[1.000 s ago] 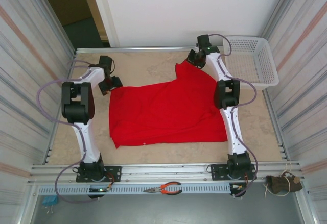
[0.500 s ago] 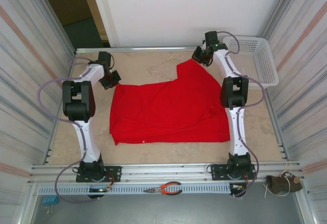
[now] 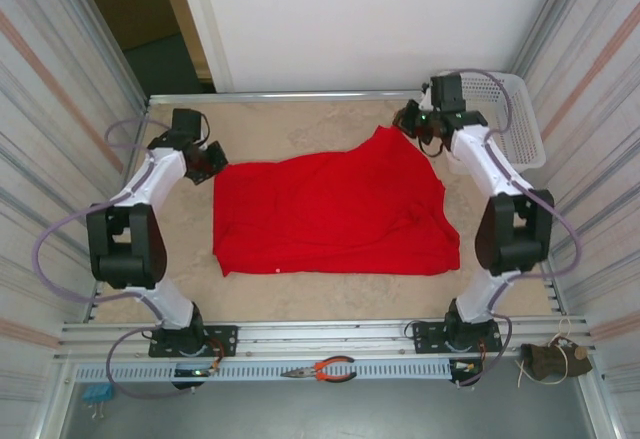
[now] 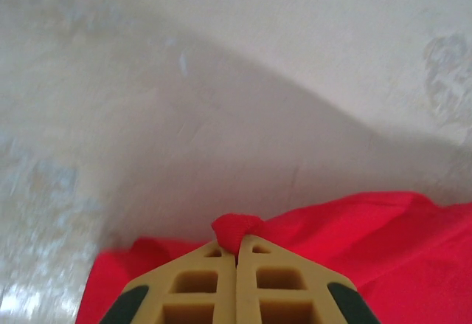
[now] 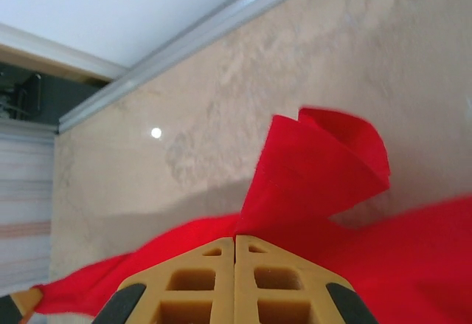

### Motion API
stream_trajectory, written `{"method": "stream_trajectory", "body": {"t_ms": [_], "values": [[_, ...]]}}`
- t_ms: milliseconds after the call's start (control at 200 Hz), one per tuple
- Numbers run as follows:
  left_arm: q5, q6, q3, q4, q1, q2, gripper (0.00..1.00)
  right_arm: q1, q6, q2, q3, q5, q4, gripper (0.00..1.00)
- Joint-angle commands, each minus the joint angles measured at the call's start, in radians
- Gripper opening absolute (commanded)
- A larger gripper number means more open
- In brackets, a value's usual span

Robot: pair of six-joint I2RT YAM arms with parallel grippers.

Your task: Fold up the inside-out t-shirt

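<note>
Clenching the t-shirt point(image 3: 330, 214), left gripper point(image 4: 237, 240) and right gripper point(image 5: 234, 240) sit above mottled beige tabletop point(image 3: 290, 124).

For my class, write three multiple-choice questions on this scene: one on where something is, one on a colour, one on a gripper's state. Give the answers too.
1. Where is the white basket?
A) at the far right corner of the table
B) at the near left corner
C) on the near rail

2. What colour is the t-shirt?
A) blue
B) white
C) red

3. How is the left gripper?
A) wide open
B) shut on the t-shirt's edge
C) shut on nothing

Answers:
1 A, it stands at the far right edge.
2 C, the cloth is plain red.
3 B, red cloth is pinched in its closed jaws.
</note>
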Motion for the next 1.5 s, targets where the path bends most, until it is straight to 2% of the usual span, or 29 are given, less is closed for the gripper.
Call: {"method": "stream_trajectory", "body": {"t_ms": [0, 301, 451, 591, 596, 666, 691, 716, 877, 1042, 1172, 1498], "values": [[-0.011, -0.039, -0.087, 0.020, 0.000, -0.090, 0.00, 0.013, 0.020, -0.151, -0.153, 0.030, 0.046, 0.00], [-0.072, -0.120, -0.294, 0.037, 0.006, -0.253, 0.00, 0.059, 0.022, -0.527, -0.512, 0.155, -0.047, 0.00], [-0.102, -0.144, -0.357, 0.041, 0.013, -0.252, 0.00, 0.068, 0.061, -0.696, -0.678, 0.207, -0.096, 0.00], [-0.118, -0.144, -0.368, 0.063, 0.020, -0.187, 0.00, 0.083, 0.124, -0.785, -0.804, 0.258, -0.153, 0.00], [-0.119, -0.144, -0.367, 0.063, 0.021, -0.183, 0.00, 0.083, 0.126, -0.787, -0.807, 0.266, -0.157, 0.01], [-0.124, -0.131, -0.351, 0.065, 0.022, -0.132, 0.00, 0.086, 0.151, -0.820, -0.832, 0.313, -0.194, 0.38], [-0.126, -0.128, -0.344, 0.060, 0.022, -0.116, 0.00, 0.086, 0.155, -0.831, -0.832, 0.327, -0.204, 0.45], [-0.126, -0.126, -0.337, 0.058, 0.024, -0.099, 0.00, 0.086, 0.152, -0.835, -0.830, 0.337, -0.206, 0.48], [-0.123, -0.125, -0.332, 0.071, 0.024, -0.072, 0.00, 0.083, 0.061, -0.717, -0.714, 0.325, -0.212, 0.47], [-0.123, -0.119, -0.342, 0.082, 0.024, -0.072, 0.00, 0.089, -0.045, -0.473, -0.589, 0.272, -0.159, 0.52], [-0.119, -0.116, -0.341, 0.088, 0.025, -0.057, 0.00, 0.097, -0.078, -0.303, -0.516, 0.303, -0.156, 0.50], [-0.095, -0.102, -0.318, 0.095, 0.024, -0.043, 0.00, 0.126, 0.025, -0.245, -0.638, 0.344, -0.076, 0.44]]}}
